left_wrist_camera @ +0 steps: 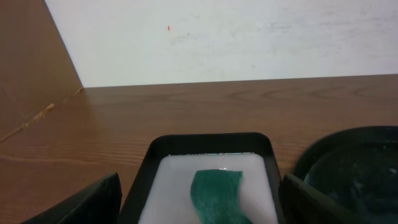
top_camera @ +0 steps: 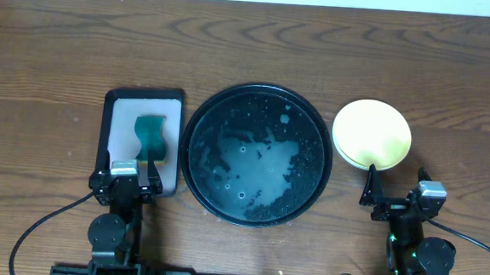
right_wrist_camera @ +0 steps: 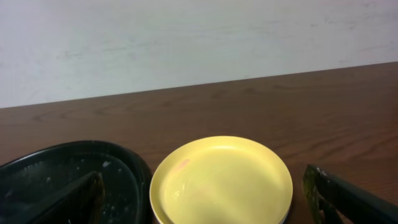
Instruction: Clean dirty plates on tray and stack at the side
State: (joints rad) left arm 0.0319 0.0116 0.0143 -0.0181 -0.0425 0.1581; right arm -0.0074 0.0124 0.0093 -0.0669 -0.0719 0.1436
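Note:
The large round black tray (top_camera: 257,153) sits at the table's middle, wet with foam and crumbs, with no plate on it. It also shows in the left wrist view (left_wrist_camera: 348,168) and the right wrist view (right_wrist_camera: 68,177). A pale yellow plate (top_camera: 371,133) tops a stack right of the tray, also in the right wrist view (right_wrist_camera: 221,180). The plates under it are mostly hidden. My left gripper (top_camera: 125,184) is open and empty at the near end of the small tray. My right gripper (top_camera: 395,198) is open and empty just in front of the stack.
A small rectangular black-rimmed tray (top_camera: 123,113) with a pale inside lies left of the round tray, holding a green sponge (top_camera: 149,137), also in the left wrist view (left_wrist_camera: 217,194). A white wall runs along the table's far edge.

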